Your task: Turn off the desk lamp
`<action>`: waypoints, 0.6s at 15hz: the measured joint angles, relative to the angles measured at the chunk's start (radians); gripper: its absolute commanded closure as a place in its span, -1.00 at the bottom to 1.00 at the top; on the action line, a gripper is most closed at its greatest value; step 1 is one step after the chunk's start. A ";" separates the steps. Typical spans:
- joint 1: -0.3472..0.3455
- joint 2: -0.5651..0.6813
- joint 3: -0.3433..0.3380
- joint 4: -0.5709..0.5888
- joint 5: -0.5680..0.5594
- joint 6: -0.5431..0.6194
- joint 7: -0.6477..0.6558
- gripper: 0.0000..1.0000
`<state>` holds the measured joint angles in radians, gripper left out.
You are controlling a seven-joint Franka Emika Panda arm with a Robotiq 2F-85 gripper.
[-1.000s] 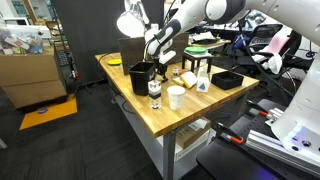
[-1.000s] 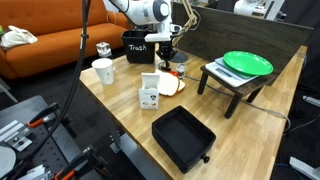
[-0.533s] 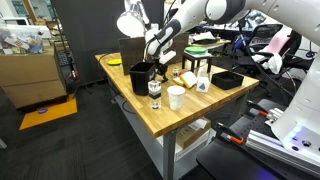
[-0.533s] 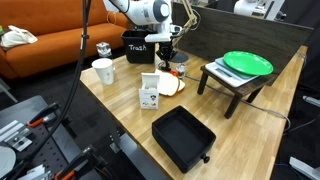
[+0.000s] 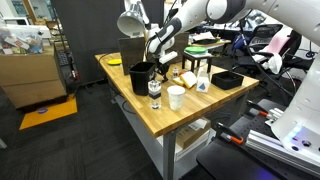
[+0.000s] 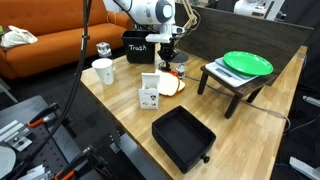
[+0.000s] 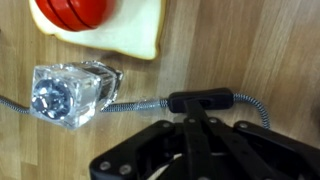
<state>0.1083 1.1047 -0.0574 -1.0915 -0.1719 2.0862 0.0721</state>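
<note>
Pressing tool: the black metal end effector [image 7: 192,120] fills the lower centre of the wrist view. Its two slim fingers look pressed together, with their tips against the switch rather than around it. A narrow point like this would suit a push.
Switch: the small black plastic inline switch [image 7: 205,100], a smooth flat bar, lies on the worktop at centre right. It is probably how the light is cut, which would explain why the arm works low instead of at the shade.
Cord: the silvery braided cord [image 7: 140,103] leaves both ends of the switch. It looks rough and rope-like, and it runs left towards the block.
Block: the clear faceted glass-like block [image 7: 70,92] sits left of centre, and the cord reaches it. I cannot tell what it belongs to.
Bread: the cream toy slice of bread with a crust, at upper left, carries a glossy red toy tomato slice [image 7: 75,12].
Worktop: the pale wooden worktop [image 7: 260,40] is matt, with fine grain.
Lamp: the tall desk lamp [image 5: 130,22] stands at top centre of an exterior view, above and beyond the black plastic bin [image 5: 141,75] and apart from the end effector [image 5: 153,52]. Its bell-shaped shade is smooth and white; I cannot tell whether it is on.
</note>
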 measured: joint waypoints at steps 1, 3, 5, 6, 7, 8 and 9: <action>-0.001 -0.004 -0.003 -0.009 0.002 0.011 0.019 1.00; -0.001 -0.028 -0.013 -0.051 0.002 0.047 0.062 1.00; -0.001 -0.077 -0.022 -0.122 0.002 0.091 0.117 1.00; 0.000 -0.110 -0.025 -0.166 0.002 0.114 0.146 1.00; 0.001 -0.149 -0.029 -0.213 0.002 0.136 0.172 0.98; 0.004 -0.188 -0.032 -0.262 0.002 0.160 0.194 0.94; 0.007 -0.229 -0.036 -0.311 0.002 0.185 0.212 0.91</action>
<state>0.1150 0.8754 -0.0932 -1.4022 -0.1700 2.2711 0.2837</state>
